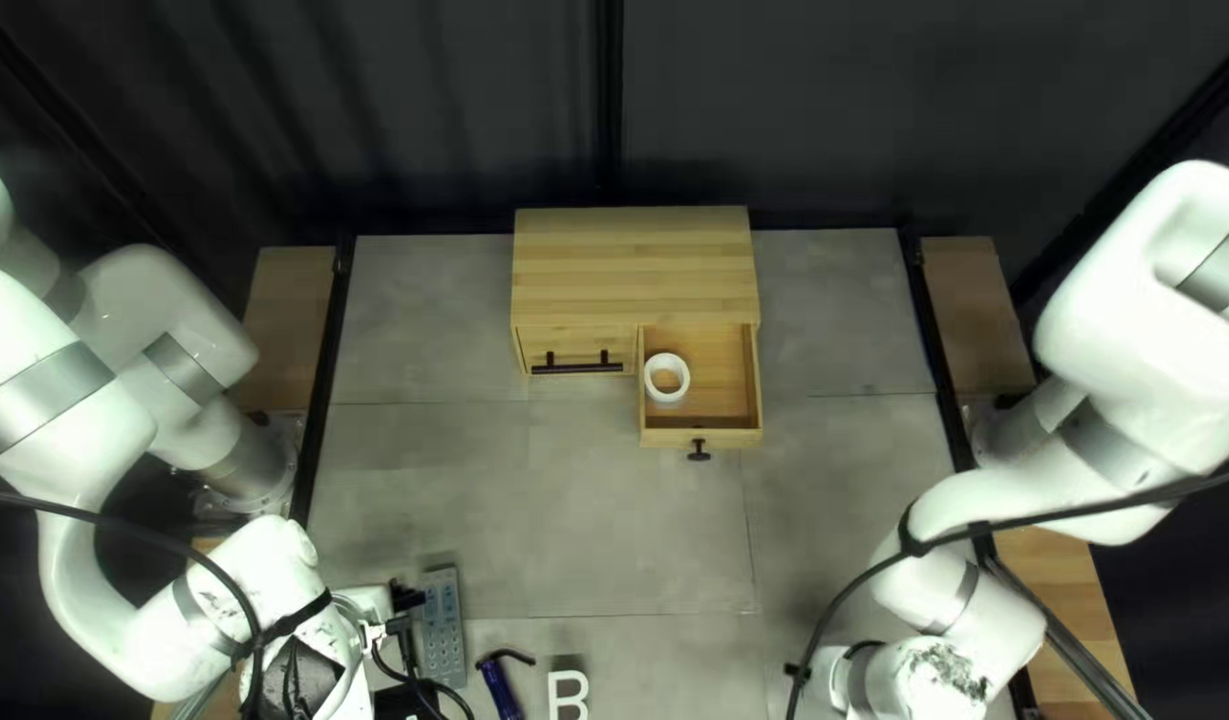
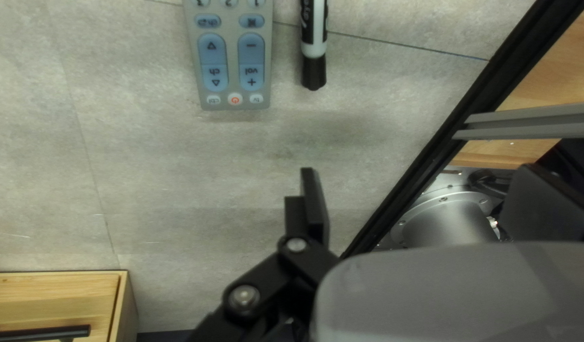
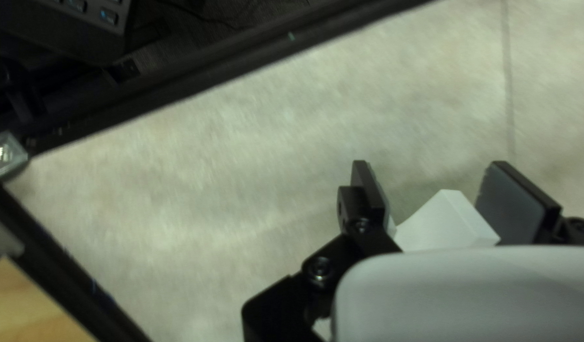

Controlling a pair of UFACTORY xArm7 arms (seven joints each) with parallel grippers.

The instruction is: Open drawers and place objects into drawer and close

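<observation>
Well, two left fingers gape and two right fingers hold one white block.

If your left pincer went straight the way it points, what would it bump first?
My left pincer would probably meet the grey tabletop, missing the remote and marker. The black rail runs close; depth is unclear.

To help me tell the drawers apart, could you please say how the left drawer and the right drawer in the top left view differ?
The left drawer is shut, while the right drawer is pulled open, with a white ring inside. The left drawer has a long bar handle; the right drawer has a small knob. Both are pale wood with dark pulls.
</observation>
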